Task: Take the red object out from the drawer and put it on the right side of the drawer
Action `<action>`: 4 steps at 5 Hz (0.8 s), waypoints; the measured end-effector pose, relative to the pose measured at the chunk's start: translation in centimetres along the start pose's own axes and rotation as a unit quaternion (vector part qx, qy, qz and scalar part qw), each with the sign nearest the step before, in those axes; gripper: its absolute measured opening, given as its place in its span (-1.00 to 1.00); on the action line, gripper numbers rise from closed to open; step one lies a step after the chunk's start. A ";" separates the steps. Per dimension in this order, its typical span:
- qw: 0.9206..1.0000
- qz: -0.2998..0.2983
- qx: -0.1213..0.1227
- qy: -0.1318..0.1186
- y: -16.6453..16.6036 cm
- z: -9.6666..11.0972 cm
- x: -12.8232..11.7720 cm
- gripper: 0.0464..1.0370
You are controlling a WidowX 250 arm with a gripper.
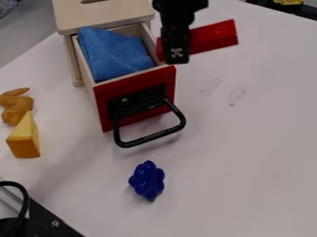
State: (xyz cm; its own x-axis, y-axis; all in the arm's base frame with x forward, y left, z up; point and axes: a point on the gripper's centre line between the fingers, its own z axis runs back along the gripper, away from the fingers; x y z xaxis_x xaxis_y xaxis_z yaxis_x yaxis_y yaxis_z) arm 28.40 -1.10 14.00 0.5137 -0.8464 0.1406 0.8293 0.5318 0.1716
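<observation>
Gripper (177,55) is at top centre of frame, pointing down, just right of the open drawer (164,77). Jaws closed on the red object (215,37), gripping it near its left end; one end sticks out to the right, the other overlaps the drawer's right wall in view. Block is slightly tilted.

Blue cloth (114,53) in the drawer, black handle (150,138) on its front. Wooden cabinet (102,19) upper left. Orange-brown item (16,107) and yellow wedge (25,140) near each other at left edge. Dark blue lobed piece (147,180) lower centre, on the white table (241,166).
</observation>
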 end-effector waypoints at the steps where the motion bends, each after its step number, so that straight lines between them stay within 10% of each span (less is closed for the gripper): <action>1: 1.000 -0.016 -0.010 0.009 -1.7 -2.2 1.0 0.09; 4: 0.998 -0.022 -0.028 0.056 -3.1 -10.3 1.8 0.09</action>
State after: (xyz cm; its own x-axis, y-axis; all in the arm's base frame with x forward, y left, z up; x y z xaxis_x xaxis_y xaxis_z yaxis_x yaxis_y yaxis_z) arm 28.99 -4.62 3.71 0.4956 -0.8682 0.0248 0.8607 0.4947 0.1201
